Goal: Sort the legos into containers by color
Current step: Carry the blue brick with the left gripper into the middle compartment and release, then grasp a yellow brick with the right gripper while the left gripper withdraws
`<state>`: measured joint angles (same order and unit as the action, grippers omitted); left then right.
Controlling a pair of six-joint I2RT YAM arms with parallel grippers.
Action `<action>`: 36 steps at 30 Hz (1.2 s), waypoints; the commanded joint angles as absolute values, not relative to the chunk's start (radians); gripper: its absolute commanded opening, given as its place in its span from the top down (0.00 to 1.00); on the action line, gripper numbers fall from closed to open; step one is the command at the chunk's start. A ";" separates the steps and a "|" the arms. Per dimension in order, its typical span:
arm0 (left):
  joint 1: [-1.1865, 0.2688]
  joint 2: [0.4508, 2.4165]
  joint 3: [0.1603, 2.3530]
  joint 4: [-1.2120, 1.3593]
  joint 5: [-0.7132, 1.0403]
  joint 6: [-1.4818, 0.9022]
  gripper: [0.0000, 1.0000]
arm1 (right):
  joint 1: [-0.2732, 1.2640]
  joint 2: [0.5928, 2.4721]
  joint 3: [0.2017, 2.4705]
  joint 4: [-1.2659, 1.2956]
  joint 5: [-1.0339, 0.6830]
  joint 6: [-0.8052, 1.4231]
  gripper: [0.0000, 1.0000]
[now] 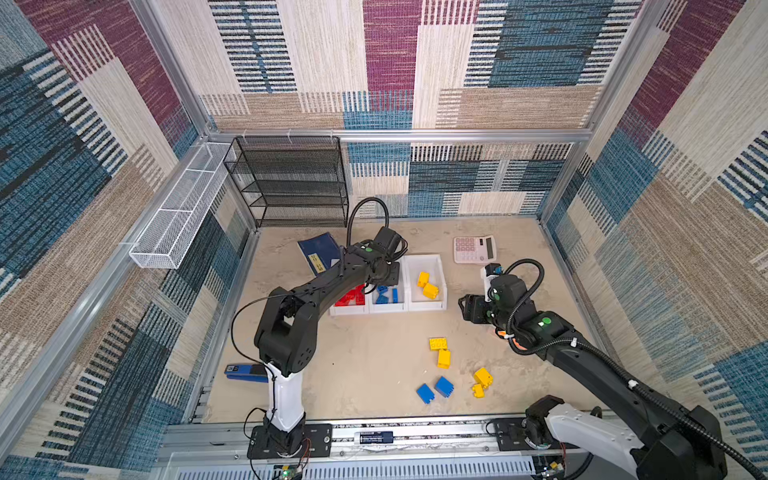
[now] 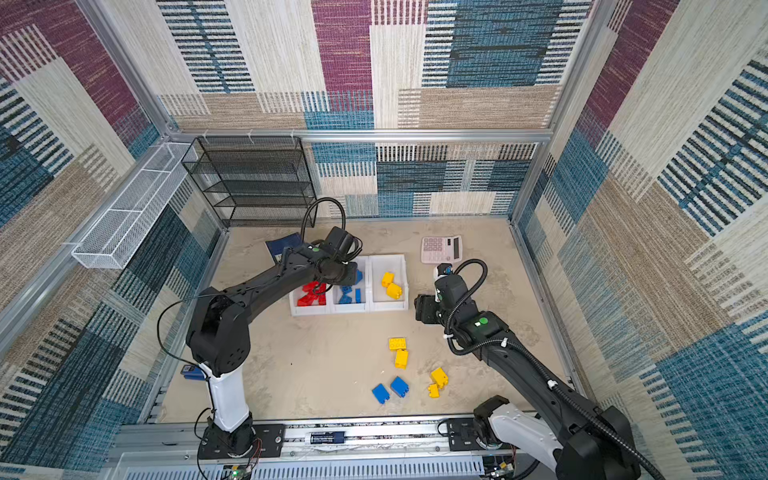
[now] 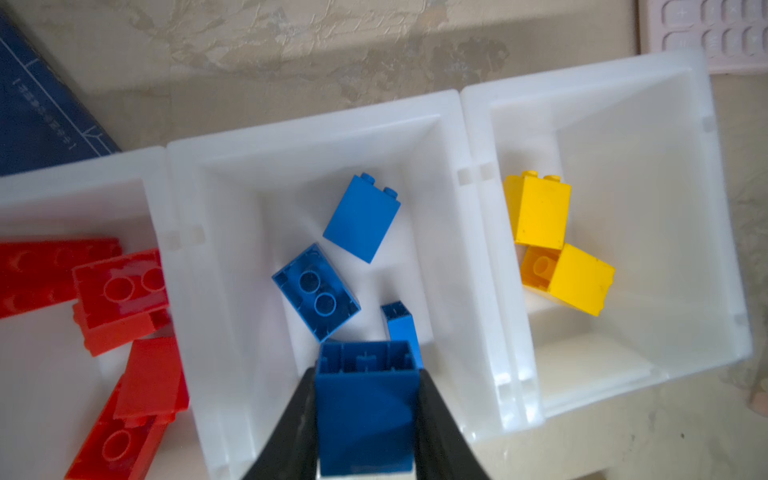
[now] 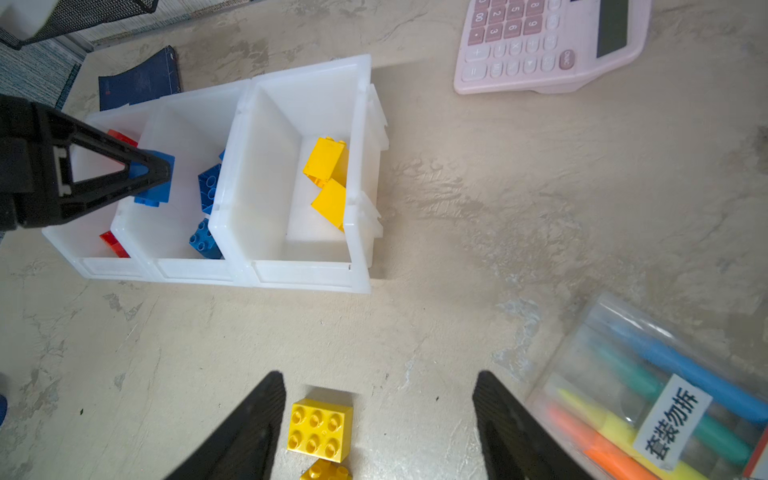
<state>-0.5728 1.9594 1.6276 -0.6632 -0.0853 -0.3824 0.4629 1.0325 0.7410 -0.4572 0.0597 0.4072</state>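
Left wrist view: left gripper (image 3: 365, 380) clamped on blue brick (image 3: 365, 419), hanging above middle bin (image 3: 316, 124) holding 4 blue bricks (image 3: 361, 218) — release point likely straight down. Right gripper (image 4: 378, 378) spread, empty.

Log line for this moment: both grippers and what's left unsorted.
left gripper: shut on blue brick over middle bin | right gripper: open, empty | table: four yellow bricks, two loose blue bricks unsorted

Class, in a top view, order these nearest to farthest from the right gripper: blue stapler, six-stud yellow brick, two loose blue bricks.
1. Six-stud yellow brick, beside the right gripper.
2. Loose blue bricks, front centre.
3. Blue stapler, far left.
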 commanded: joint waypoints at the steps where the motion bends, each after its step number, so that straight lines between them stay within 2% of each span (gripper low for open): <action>1: -0.571 1.988 1.666 -0.689 -0.058 -0.351 0.57 | 0.464 1.031 0.741 -0.465 0.062 0.419 0.26; 3: -0.570 1.995 1.672 -0.688 -0.044 -0.355 0.44 | 0.463 1.029 0.742 -0.469 0.062 0.421 0.26; 8: -0.568 1.971 1.646 -0.674 -0.034 -0.363 0.37 | 0.464 1.029 0.729 -0.469 0.060 0.432 0.25; 21: -0.554 1.757 1.383 -0.578 -0.016 -0.422 0.37 | 0.464 1.085 0.697 -0.478 0.033 0.451 0.25; 26: -0.538 1.645 1.256 -0.545 -0.025 -0.465 0.37 | 0.469 1.120 0.669 -0.479 -0.025 0.482 0.31; 36: -0.536 1.463 1.030 -0.483 -0.033 -0.522 0.37 | 0.643 1.230 0.682 -0.465 0.000 0.538 0.32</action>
<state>-0.5388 1.4857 1.0489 -0.5106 -0.0170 -0.4934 0.6075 1.1938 0.6617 -0.4808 -0.0158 0.5144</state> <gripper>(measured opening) 0.632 0.677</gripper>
